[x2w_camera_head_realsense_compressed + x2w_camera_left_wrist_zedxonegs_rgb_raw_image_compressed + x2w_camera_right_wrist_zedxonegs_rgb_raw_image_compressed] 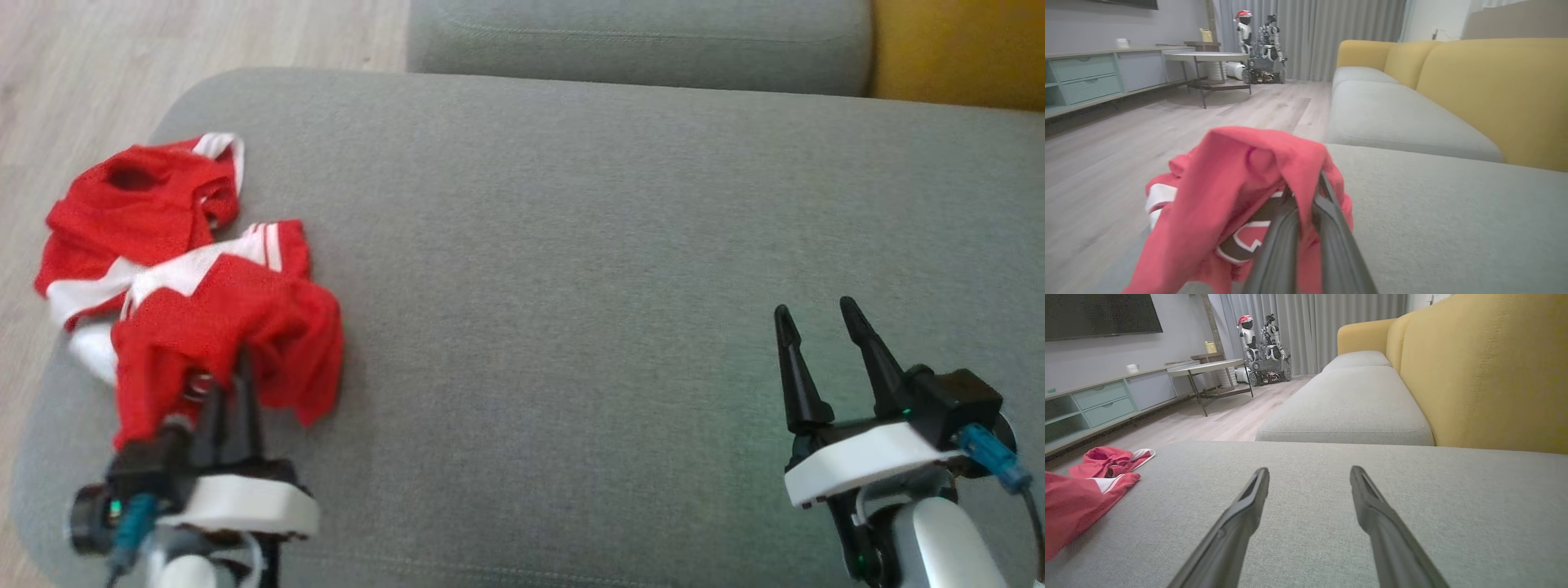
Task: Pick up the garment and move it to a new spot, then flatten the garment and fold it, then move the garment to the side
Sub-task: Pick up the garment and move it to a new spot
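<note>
**Left gripper pinched the red jersey at the cushion's left edge**

In the head view, your left gripper (233, 369) sat at the lower left of the frame, its two dark fingers pressed together on a fold of the red jersey (220, 302). The left wrist view showed the same pinch: the left gripper (1306, 192) had red fabric caught between its fingers, with more cloth draped over the tips. The rest of the jersey (1237, 171), red mesh with white stripes, lay crumpled on the grey seat cushion (571, 245) at the left of the frame, and its far part reached over the cushion's rim above the wooden floor (82, 49).

Your right gripper (815, 309) hovered at the lower right, fingers spread and holding nothing, well apart from the jersey. In the right wrist view, the right gripper (1309, 470) pointed across bare cushion, with the jersey (1090, 477) at the left edge of the frame. A second grey cushion (637, 33) and a yellow backrest (955, 49) lay along the top.
</note>
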Controlling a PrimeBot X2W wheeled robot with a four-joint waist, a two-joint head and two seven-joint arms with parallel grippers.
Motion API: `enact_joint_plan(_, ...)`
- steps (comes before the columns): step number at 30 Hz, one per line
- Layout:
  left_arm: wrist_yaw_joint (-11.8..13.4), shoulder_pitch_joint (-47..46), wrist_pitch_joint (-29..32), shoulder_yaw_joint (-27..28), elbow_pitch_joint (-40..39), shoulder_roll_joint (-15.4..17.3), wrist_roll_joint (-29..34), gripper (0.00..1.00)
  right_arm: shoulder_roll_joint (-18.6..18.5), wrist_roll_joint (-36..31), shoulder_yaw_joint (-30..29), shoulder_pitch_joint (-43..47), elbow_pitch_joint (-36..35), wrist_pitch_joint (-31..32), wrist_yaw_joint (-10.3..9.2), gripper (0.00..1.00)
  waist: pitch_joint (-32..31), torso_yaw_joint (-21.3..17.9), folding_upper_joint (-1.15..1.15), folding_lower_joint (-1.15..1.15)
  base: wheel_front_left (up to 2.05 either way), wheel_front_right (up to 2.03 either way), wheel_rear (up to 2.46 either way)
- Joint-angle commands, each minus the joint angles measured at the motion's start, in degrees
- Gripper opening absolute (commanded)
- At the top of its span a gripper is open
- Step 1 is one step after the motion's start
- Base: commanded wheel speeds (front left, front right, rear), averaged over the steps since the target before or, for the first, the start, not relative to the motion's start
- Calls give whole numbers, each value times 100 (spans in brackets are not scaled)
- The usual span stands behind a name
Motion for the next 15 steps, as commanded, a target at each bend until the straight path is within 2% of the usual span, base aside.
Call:
enact_joint_plan(1,32,-179,24,-5,-282,56,76,0,14,42,137,-111,-191,-3,-4,100,-46,-141,0,0,0,0,0)
enact_joint_plan(5,12,-208,80,-270,-216,53,40,0,23,38,164,-105,-214,19,-4,100,-49,-357,0,0,0,0,0)
enact_joint_plan(15,143,-1089,50,-1140,450,49,-269,0,35,30,251,-214,-396,116,-4,100,167,-1475,0,0,0,0,0)
